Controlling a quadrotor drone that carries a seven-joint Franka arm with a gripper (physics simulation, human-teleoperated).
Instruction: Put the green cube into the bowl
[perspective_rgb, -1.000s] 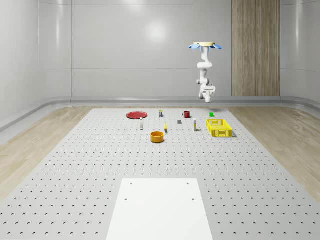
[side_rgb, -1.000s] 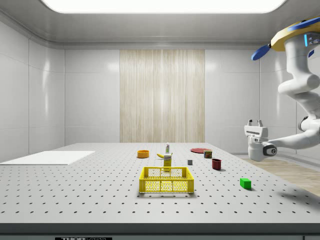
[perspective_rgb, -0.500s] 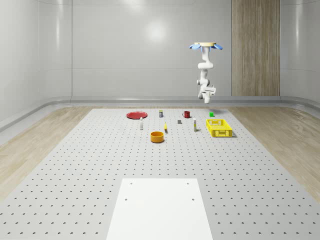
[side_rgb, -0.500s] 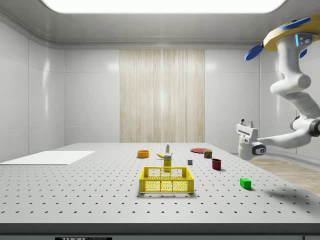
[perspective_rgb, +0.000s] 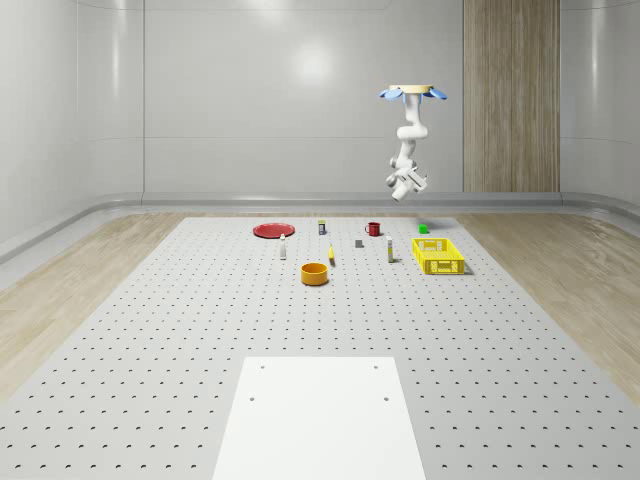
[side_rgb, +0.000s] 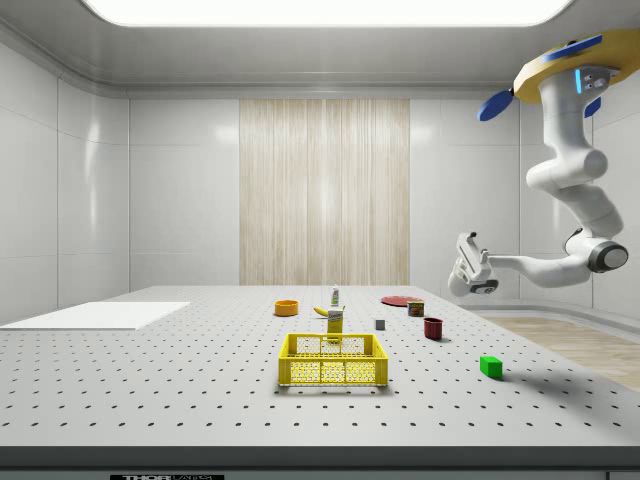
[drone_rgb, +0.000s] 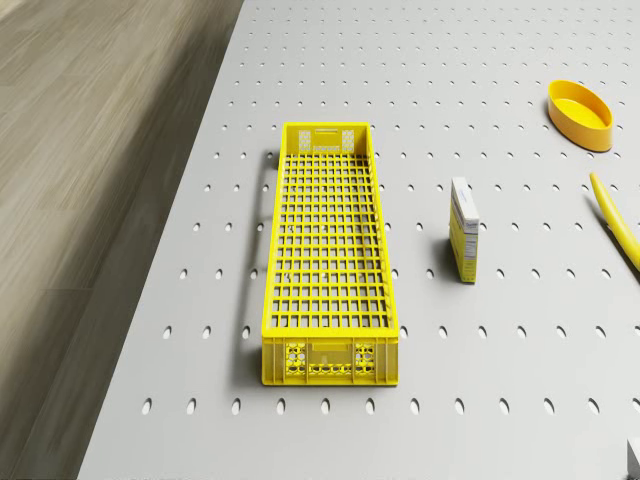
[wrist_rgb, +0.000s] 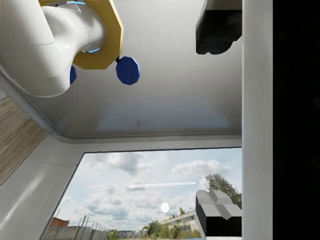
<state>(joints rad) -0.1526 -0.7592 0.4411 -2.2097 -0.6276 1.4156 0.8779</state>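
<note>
Green cube (side_rgb: 490, 366), orange bowl (perspective_rgb: 315, 273), yellow lattice crate (drone_rgb: 328, 254), grey hole-dotted table (perspective_rgb: 180, 330)

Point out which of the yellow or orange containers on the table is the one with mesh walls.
The yellow crate: a long rectangular basket with grid walls and floor. The other, the orange bowl, is round and solid-walled.

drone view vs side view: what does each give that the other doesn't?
Side view extra: the drone hovering at the side view's right, its open gripper raised in the air, well above the green cube on the table; also the red mug. Drone view extra: the grid floor of the yellow crate, seen from above. Both: the crate, the bowl, the carton and the banana.
</note>
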